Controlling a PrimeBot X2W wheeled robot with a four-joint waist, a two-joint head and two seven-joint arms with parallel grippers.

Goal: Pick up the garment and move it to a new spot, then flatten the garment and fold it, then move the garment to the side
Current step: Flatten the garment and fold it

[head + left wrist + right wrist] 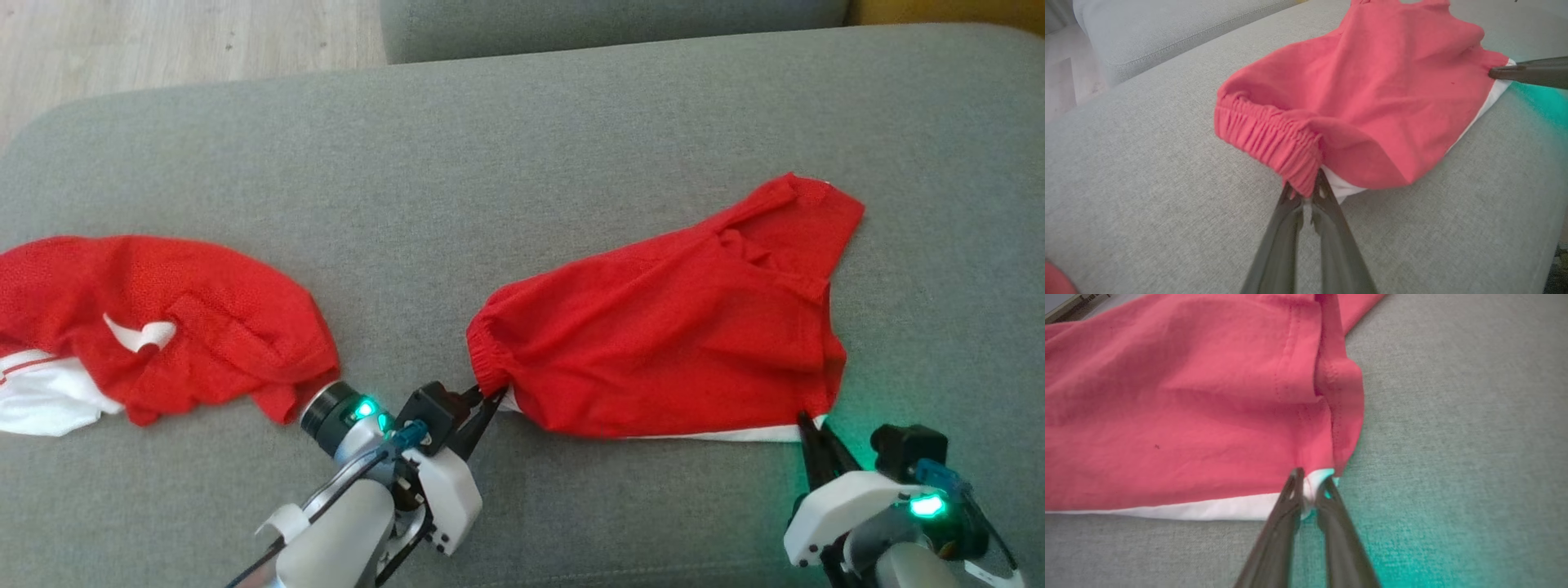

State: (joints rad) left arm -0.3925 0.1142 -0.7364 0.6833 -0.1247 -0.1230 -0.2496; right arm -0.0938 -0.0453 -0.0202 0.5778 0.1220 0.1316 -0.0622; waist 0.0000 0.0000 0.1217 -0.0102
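Note:
The garment (pixel 669 327), red shorts with a white lining edge, lies spread on the grey sofa seat (pixel 522 139). My left gripper (pixel 490 400) is shut on the gathered elastic waistband corner at its near left; the left wrist view shows the garment (pixel 1372 90) pinched between the tips of that gripper (pixel 1306 192). My right gripper (pixel 808 420) is at the near right corner. In the right wrist view it (pixel 1310 486) is closing on the red and white hem corner of the garment (pixel 1188 416). The right fingers (pixel 1527 72) also show in the left wrist view.
A second red and white garment (pixel 163 318) lies crumpled at the left of the seat, just beyond my left wrist. Another grey cushion (pixel 612 24) stands behind. Wooden floor (pixel 163 49) shows at the far left. Bare seat lies between and beyond the two garments.

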